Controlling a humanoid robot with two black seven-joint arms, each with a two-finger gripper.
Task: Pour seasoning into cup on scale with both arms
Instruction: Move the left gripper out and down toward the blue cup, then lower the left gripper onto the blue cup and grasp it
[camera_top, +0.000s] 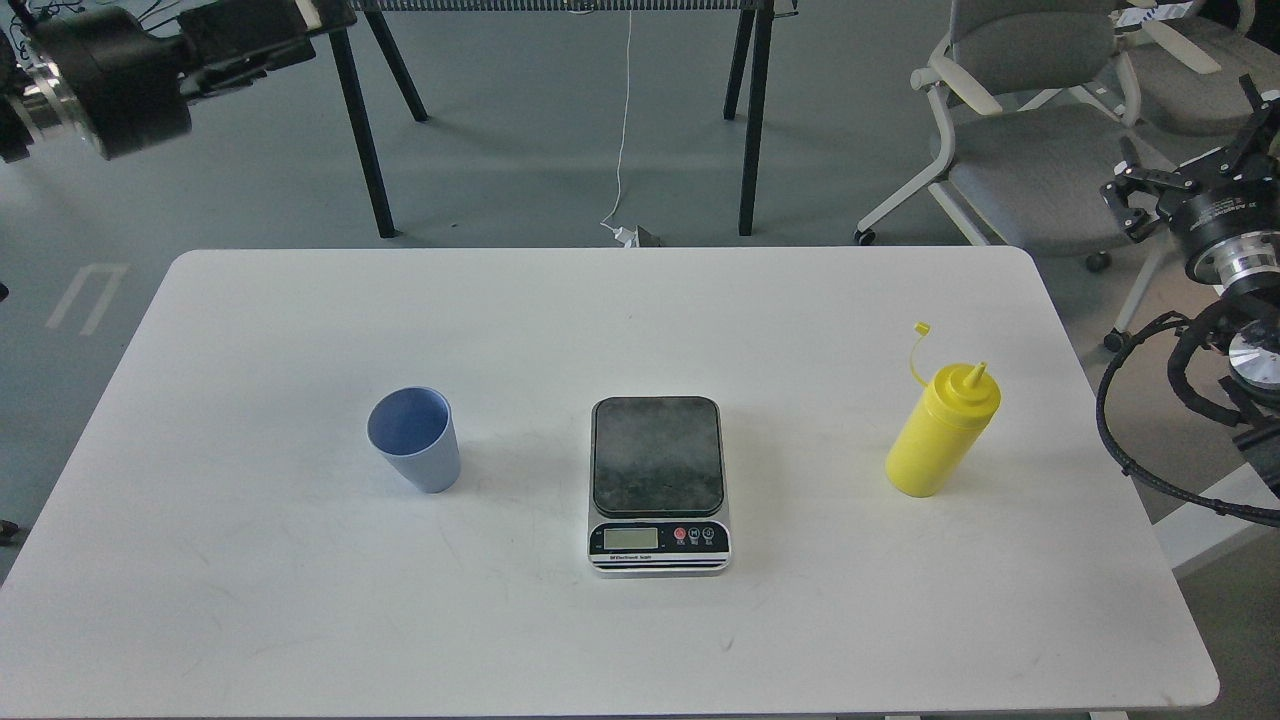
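You see white rounded table. Flat scale with dark glossy plate sits centre, plate bare. Light blue-grey tapered plastic cup stands upright left of scale, well apart. Bright yellow squeeze bottle stands right, cap off, dangling on tether. Left gripper raised top left, holding nothing; finger state unclear. Right gripper raised off table's right edge, fingers spread, holding nothing.
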